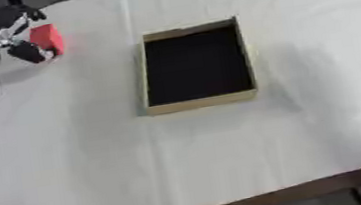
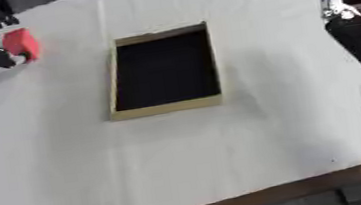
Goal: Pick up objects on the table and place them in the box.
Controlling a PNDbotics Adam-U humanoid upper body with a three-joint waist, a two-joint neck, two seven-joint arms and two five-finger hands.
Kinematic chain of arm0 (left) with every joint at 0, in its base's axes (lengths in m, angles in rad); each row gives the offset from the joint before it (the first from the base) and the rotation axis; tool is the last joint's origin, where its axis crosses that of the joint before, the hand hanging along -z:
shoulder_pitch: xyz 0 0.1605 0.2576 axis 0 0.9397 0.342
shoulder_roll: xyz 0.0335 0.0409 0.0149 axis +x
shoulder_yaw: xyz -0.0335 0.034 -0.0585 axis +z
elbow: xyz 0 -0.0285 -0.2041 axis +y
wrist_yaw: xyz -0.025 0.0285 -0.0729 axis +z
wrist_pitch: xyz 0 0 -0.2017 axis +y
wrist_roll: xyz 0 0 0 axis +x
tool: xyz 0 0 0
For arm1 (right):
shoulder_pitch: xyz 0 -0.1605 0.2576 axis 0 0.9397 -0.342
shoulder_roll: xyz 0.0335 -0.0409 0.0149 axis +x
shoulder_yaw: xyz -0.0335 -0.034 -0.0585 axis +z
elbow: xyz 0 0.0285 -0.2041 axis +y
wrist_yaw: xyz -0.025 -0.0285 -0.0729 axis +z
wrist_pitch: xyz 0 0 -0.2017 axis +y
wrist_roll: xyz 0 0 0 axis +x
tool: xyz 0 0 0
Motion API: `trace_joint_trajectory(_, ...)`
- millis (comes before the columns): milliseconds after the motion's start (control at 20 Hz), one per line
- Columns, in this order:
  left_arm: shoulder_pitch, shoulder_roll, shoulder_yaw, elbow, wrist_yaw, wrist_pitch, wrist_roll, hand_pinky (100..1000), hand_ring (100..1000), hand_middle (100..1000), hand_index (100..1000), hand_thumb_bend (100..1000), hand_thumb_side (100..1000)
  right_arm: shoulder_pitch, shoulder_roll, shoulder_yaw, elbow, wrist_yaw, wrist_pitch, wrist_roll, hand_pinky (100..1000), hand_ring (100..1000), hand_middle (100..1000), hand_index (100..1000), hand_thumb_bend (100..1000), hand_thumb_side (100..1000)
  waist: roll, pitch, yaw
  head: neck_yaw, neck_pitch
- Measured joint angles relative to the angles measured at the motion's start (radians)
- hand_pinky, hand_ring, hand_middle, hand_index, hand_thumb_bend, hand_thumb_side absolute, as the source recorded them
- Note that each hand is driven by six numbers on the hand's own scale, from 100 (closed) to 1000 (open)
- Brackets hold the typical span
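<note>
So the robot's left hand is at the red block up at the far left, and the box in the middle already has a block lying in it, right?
Not quite. The box is empty: the left eye view shows only its dark inside. The rest holds: the left hand is at the red block at the far left.

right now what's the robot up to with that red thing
The robot's left hand has its fingers open at a small red block, at the far left of the white-covered table, apart from the box. The open box sits mid-table with a dark inside, and nothing visible in it. The right hand shows at the right edge, away from both.
</note>
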Motion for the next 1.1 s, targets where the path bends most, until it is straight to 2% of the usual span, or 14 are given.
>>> trace_joint_trajectory(100,0.001,0.000,0.000,0.003,0.000,0.002,0.003,817,825,788,885,352,239,-0.001,0.000,0.000,0.000,-0.003,0.000,0.000,571,693,573,871,185,401,0.000,0.003,0.000,0.000,0.000)
trace_joint_trajectory(250,0.003,0.000,0.000,0.009,0.000,0.003,0.002,804,787,729,865,316,194,-0.001,-0.001,0.000,0.000,-0.004,0.001,-0.001,571,693,573,871,184,401,0.000,0.004,0.000,0.000,0.000)
trace_joint_trajectory(400,0.003,0.000,0.000,0.009,0.001,0.005,0.003,774,719,624,829,239,102,-0.001,-0.001,0.000,0.000,-0.004,0.001,-0.001,572,693,572,871,183,401,0.000,0.005,-0.001,0.001,0.000)
trace_joint_trajectory(500,0.003,0.000,0.000,0.009,0.002,0.005,0.004,760,678,531,782,210,100,-0.001,-0.001,0.000,0.000,-0.004,0.001,-0.001,573,694,572,871,181,401,0.000,0.004,-0.001,0.003,0.000)
trace_joint_trajectory(600,0.003,0.000,0.000,0.009,0.002,0.008,0.007,750,648,493,757,183,100,-0.001,-0.001,-0.001,0.000,-0.004,0.001,0.000,573,694,573,872,180,401,0.000,0.002,-0.001,0.007,0.000)
trace_joint_trajectory(850,0.009,0.000,0.000,0.007,0.002,0.009,0.037,743,630,482,747,167,100,0.000,0.000,-0.004,0.000,-0.002,-0.001,0.004,575,695,574,872,178,402,-0.001,-0.019,0.000,0.025,-0.001)
trace_joint_trajectory(900,0.009,0.000,0.000,0.004,0.003,0.007,0.042,742,631,481,747,100,140,0.000,0.000,-0.005,0.000,-0.001,-0.001,0.005,575,695,574,872,216,436,-0.001,-0.024,0.001,0.031,-0.001)
trace_joint_trajectory(950,0.009,0.000,0.000,0.001,0.004,0.004,0.046,742,634,481,747,167,100,0.000,0.000,-0.005,0.000,0.000,-0.001,0.006,576,696,574,872,177,401,-0.002,-0.029,0.002,0.036,-0.003)
trace_joint_trajectory(1100,0.009,0.000,-0.004,-0.016,0.011,-0.009,0.050,742,636,481,749,170,100,0.005,0.001,-0.005,0.000,0.008,-0.001,0.011,577,696,575,872,176,401,-0.006,-0.046,0.007,0.049,-0.005)
